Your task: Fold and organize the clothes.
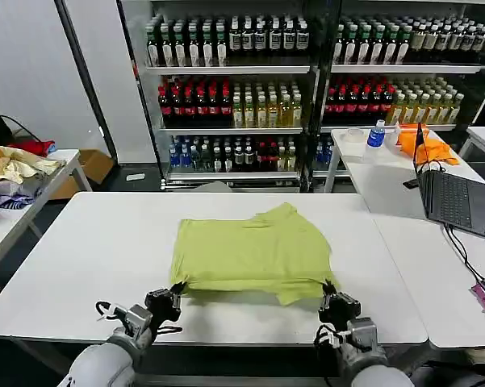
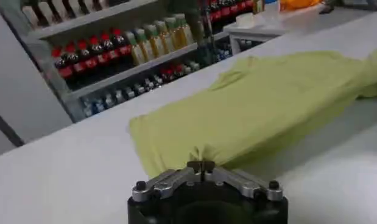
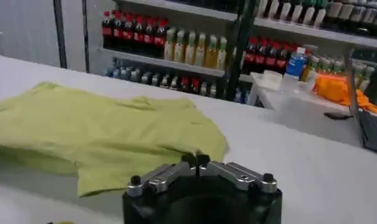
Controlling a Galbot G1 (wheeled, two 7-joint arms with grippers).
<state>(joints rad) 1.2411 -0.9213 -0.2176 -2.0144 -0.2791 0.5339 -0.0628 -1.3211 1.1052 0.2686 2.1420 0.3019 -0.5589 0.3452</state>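
The T-shirt (image 1: 254,254) lies folded on the white table (image 1: 89,266), a little toward 6 o'clock from the table's middle, its long axis running 9 to 3. A rumpled part pokes out toward 12 o'clock, and a loose flap hangs out at the 5 o'clock corner. No graphic shows on the upper side.

The left gripper (image 1: 177,288) sits at the shirt's 7 o'clock corner. In the left wrist view its fingertips are pinched together on a puckered bit of the shirt's edge (image 2: 201,159). The right gripper (image 1: 329,288) is at the 5 o'clock corner, beside the flap. In the right wrist view its fingers (image 3: 196,162) meet tip to tip, just at the cloth's edge; whether any fabric is caught between them cannot be told.

Bare tabletop lies wide open at 9 o'clock of the shirt, with a narrower strip at 12 o'clock and another at 3 o'clock before the seam with the next table. Only a thin band of table remains between the shirt's near edge and the table's 6 o'clock rim, where both grippers are.

A laptop (image 1: 458,201) is open on the table at 3 o'clock, with cables trailing toward its near edge. Bottle shelves (image 1: 234,97) stand at 12 o'clock; their labels are too small to read.
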